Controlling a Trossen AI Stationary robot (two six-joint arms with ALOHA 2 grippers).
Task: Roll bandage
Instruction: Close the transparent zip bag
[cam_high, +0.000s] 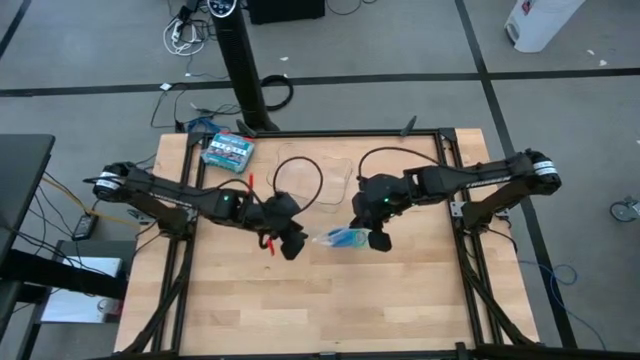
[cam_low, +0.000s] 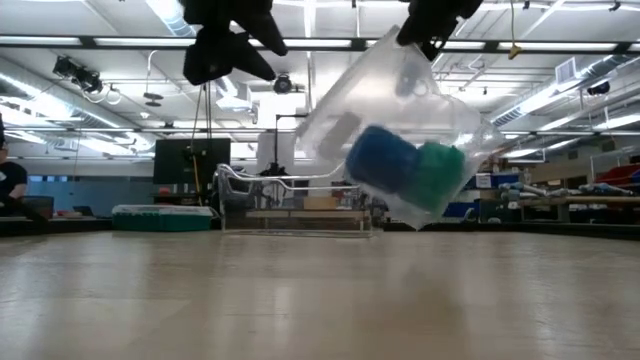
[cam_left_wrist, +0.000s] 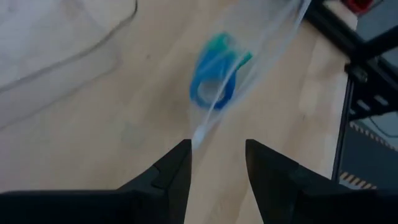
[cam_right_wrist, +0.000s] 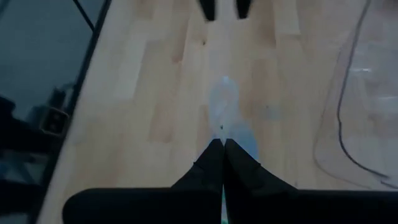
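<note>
- the bag (cam_high: 340, 238) hangs over the middle of the table (cam_high: 330, 310), clear of the wood, between the two grippers.
- inside the bag, the bandage (cam_low: 382, 160) sits touching a second roll (cam_low: 438, 175) on its 3 o'clock side in the low view.
- the right gripper (cam_high: 378, 240) is at the bag's 3 o'clock, pinched on its edge.
- the left gripper (cam_high: 293, 243) is at the bag's 9 o'clock, just beside it, fingers (cam_left_wrist: 174, 171) apart.
- a box (cam_high: 227, 150) lies at the table's 11 o'clock corner.
- a clear tray (cam_high: 312, 180) rests at the table's 12 o'clock, behind the bag.
</note>
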